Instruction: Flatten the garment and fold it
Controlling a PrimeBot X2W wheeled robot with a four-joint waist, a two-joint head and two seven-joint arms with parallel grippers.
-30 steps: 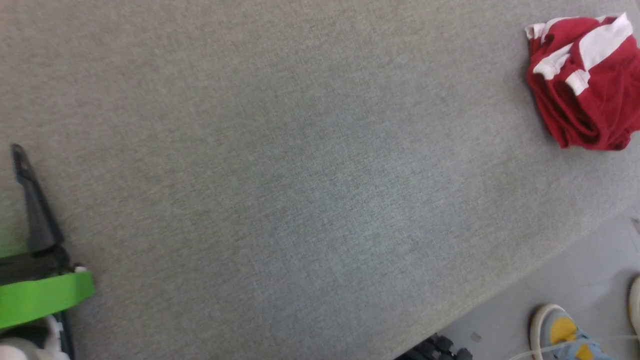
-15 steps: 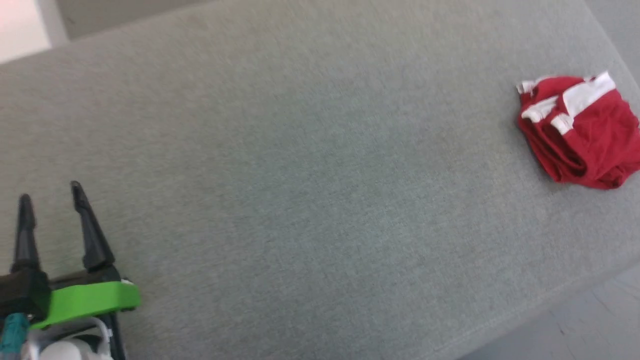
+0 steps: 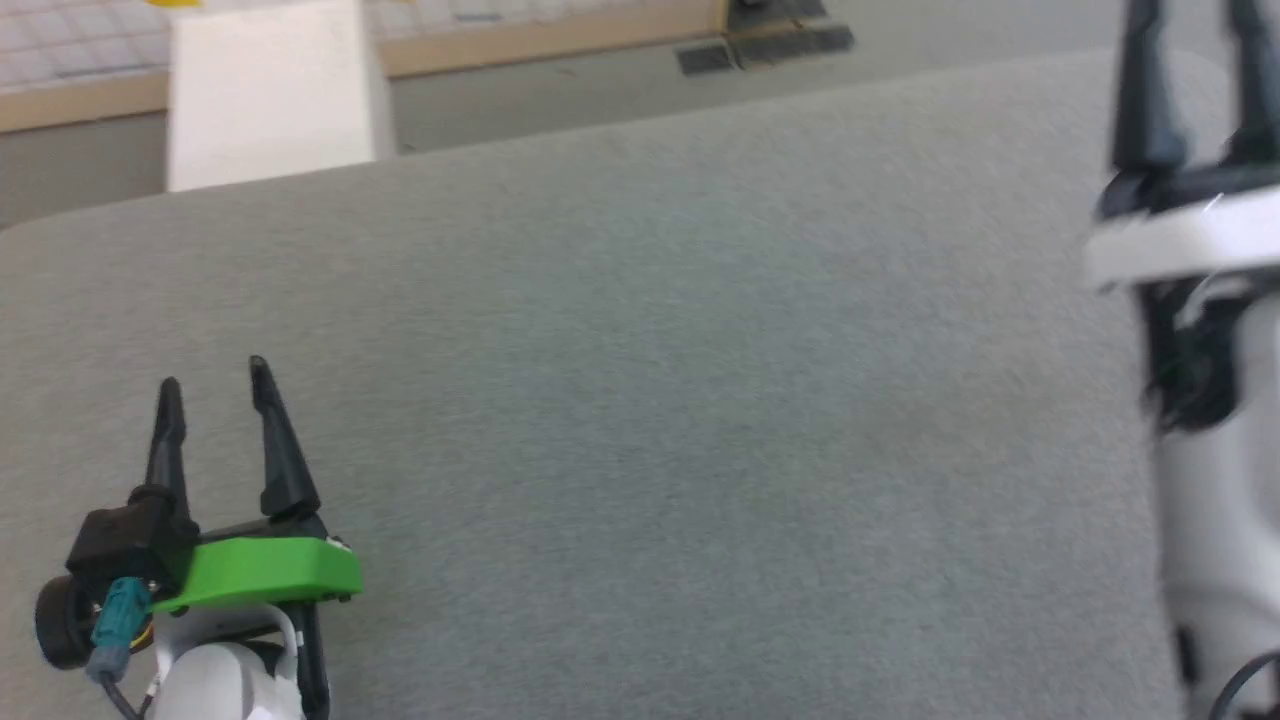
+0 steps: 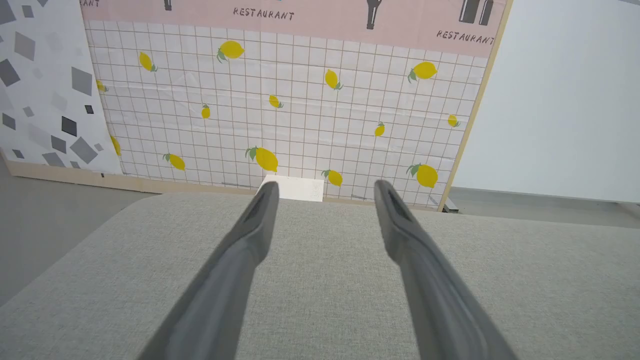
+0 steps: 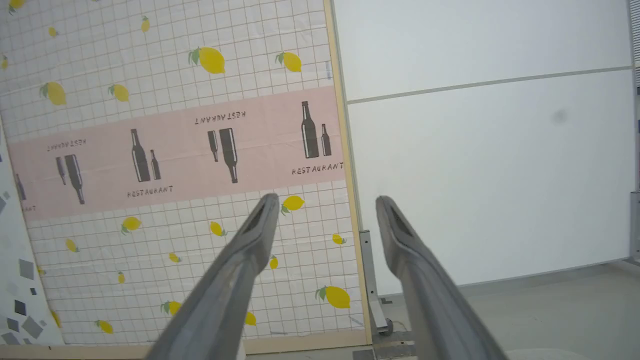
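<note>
The red garment is out of view in all three views. My left gripper (image 3: 213, 374) hovers well above the grey fabric tabletop (image 3: 640, 400) at the lower left, open and holding nothing. In the left wrist view its gripper (image 4: 325, 184) points across the tabletop (image 4: 325, 300) toward the far edge. My right gripper (image 3: 1195, 30) is raised at the upper right, fingertips cut off by the top edge. In the right wrist view that gripper (image 5: 327, 197) stands open and empty, aimed at the wall.
A white box (image 3: 270, 95) stands on the floor beyond the table's far edge. Behind it runs a lemon-patterned wall panel (image 4: 300, 100) beside a plain white wall (image 5: 490, 150). The table's left corner is rounded (image 4: 115, 215).
The head camera has swung up and away, so the red garment slid out past the right edge. My right arm has come into the picture at the right.
</note>
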